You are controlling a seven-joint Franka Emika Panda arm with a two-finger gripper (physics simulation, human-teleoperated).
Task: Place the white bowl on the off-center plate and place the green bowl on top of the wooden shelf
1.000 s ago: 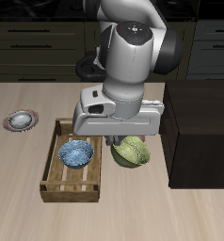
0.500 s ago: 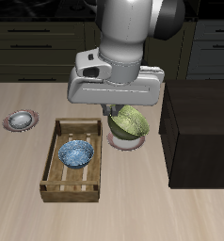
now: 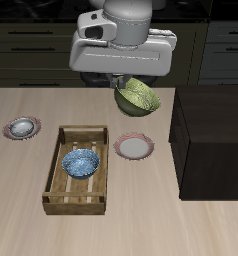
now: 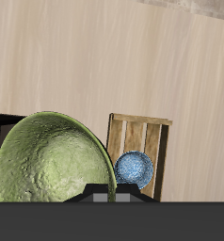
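Wooden shelf (image 3: 213, 140) at table's edge, dark, flat top bare; pale slatted tray (image 3: 79, 170) on the table holding blue patterned bowl (image 3: 80, 164), with a bare pink-rimmed plate (image 3: 135, 148) just beside the tray. Green bowl (image 3: 138, 97) aloft and tilted, well clear of the table, above the bare plate and short of the shelf, pinched at its rim by gripper (image 3: 122, 88). White bowl (image 3: 23, 127) seated on off-center plate (image 3: 10, 130), apart from the tray.
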